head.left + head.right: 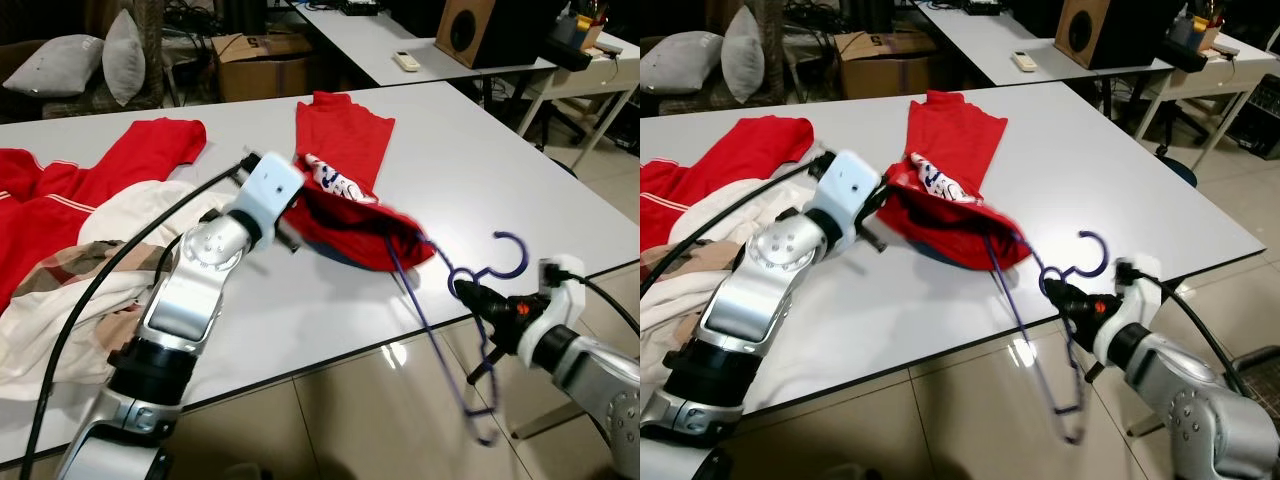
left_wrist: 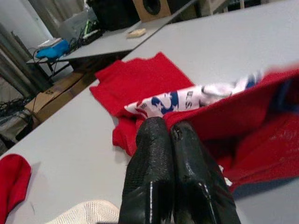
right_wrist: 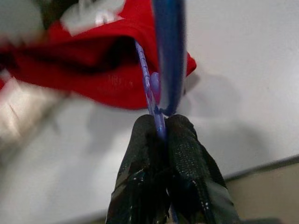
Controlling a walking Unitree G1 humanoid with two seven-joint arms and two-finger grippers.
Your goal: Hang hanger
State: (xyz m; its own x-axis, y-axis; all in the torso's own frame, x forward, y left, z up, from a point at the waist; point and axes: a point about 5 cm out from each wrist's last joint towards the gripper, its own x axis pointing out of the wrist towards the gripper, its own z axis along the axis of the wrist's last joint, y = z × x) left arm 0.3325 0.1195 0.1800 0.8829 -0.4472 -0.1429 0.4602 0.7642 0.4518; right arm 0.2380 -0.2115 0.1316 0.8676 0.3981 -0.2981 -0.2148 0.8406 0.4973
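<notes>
A red shirt (image 1: 360, 228) with a white and blue printed label lies on the white table (image 1: 500, 170); its near end is lifted off the surface. My left gripper (image 2: 166, 128) is shut on the shirt's edge beside the label. A blue wire hanger (image 1: 432, 325) runs from inside the raised shirt out past the table's front edge, its hook (image 1: 512, 255) curling upward. My right gripper (image 3: 159, 123) is shut on the hanger just below the hook, in front of the table edge (image 1: 470, 290). The hanger's lower part hangs over the floor.
More red garments (image 1: 60, 200) and a beige plaid cloth (image 1: 70, 290) are piled on the table's left side. Behind stand a second table with a speaker (image 1: 480, 30) and a remote (image 1: 406, 60), a cardboard box (image 1: 262, 62) and pillows (image 1: 90, 60). Tiled floor lies below the front edge.
</notes>
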